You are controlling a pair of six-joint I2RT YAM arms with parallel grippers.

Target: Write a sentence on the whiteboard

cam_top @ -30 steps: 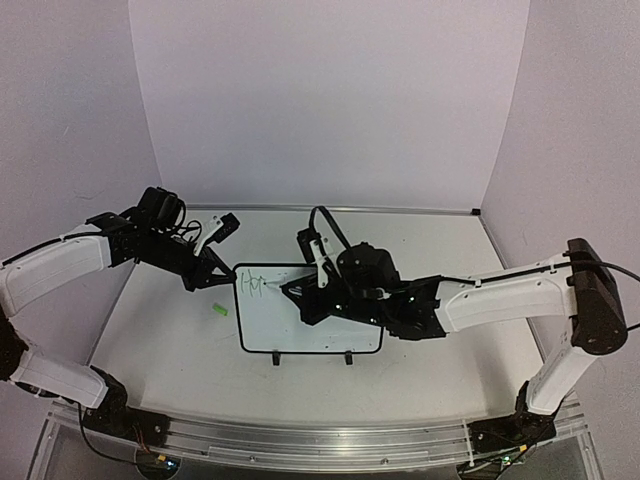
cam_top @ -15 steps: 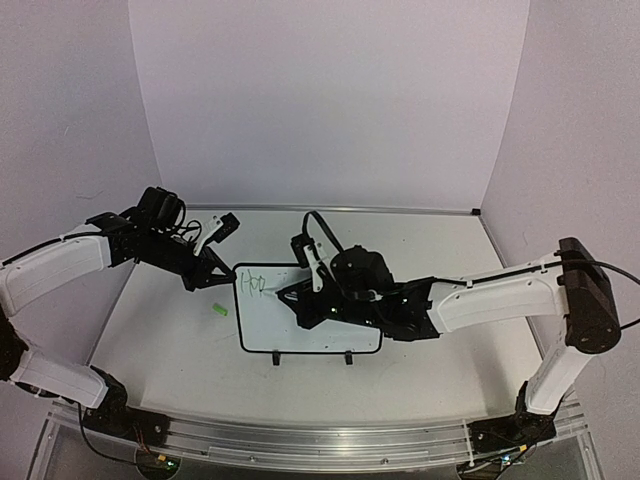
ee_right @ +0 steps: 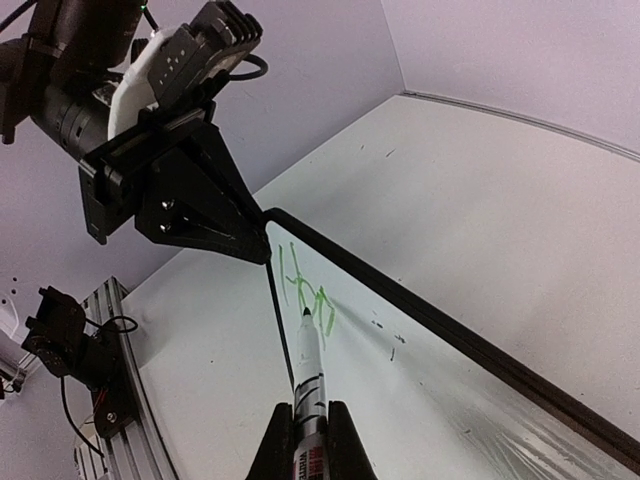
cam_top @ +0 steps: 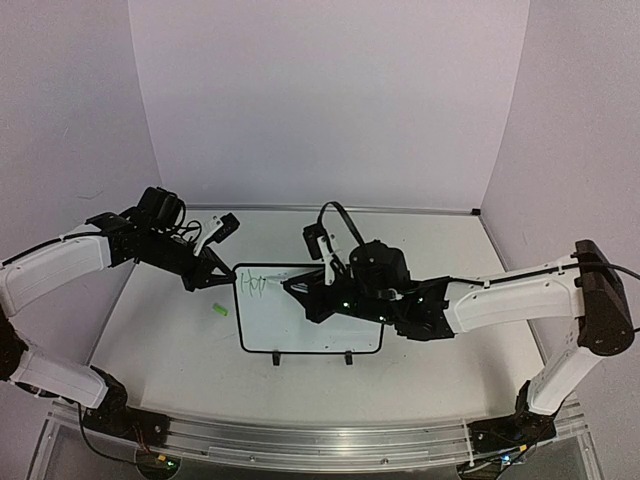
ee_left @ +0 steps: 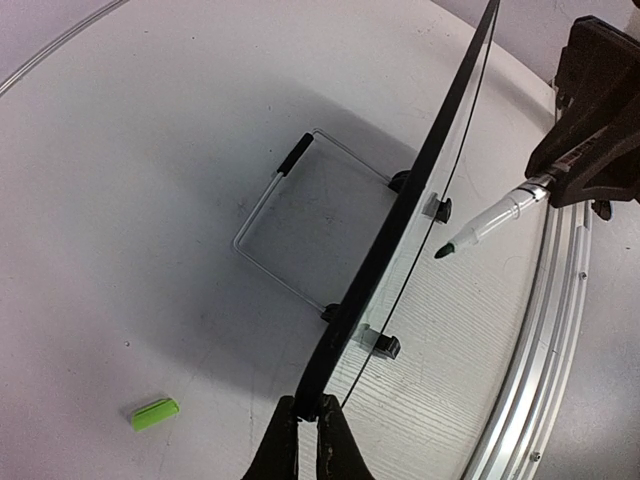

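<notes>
The left gripper [ee_left: 308, 435] pinches the whiteboard [cam_top: 300, 335] by its edge; the right gripper [ee_right: 310, 440] clamps a marker [ee_right: 307, 362], tip by the sentence [ee_right: 300, 290].

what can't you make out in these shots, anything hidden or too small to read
1. Top view: the green writing is too small to read, and the right arm covers the middle of the whiteboard.
2. Left wrist view: the whiteboard shows nearly edge-on, so its written face is hidden.
3. Right wrist view: the bottom edge cuts off the marker and its label.
</notes>
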